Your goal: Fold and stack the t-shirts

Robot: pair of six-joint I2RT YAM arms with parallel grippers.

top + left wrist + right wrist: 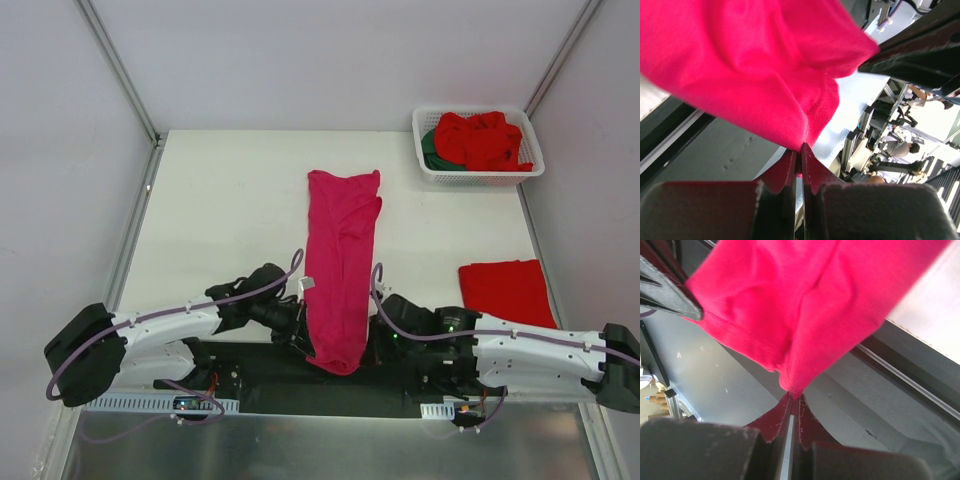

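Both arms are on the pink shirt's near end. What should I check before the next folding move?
1. Grip of left end effector on magenta shirt hem: ok.
2. Grip of right end effector on the same hem: ok.
3. Shirt laid in one long narrow strip up the table: ok.
4. Both grips catch every cloth layer: cannot tell.
5. Position of folded red shirt, apart and right of the strip: ok.

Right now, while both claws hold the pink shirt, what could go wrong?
The left claw and right claw each pinch just a thin bit of hem on the magenta t-shirt, so it might slip out. The shirt is folded into a narrow strip, and folding it now could come out crooked.
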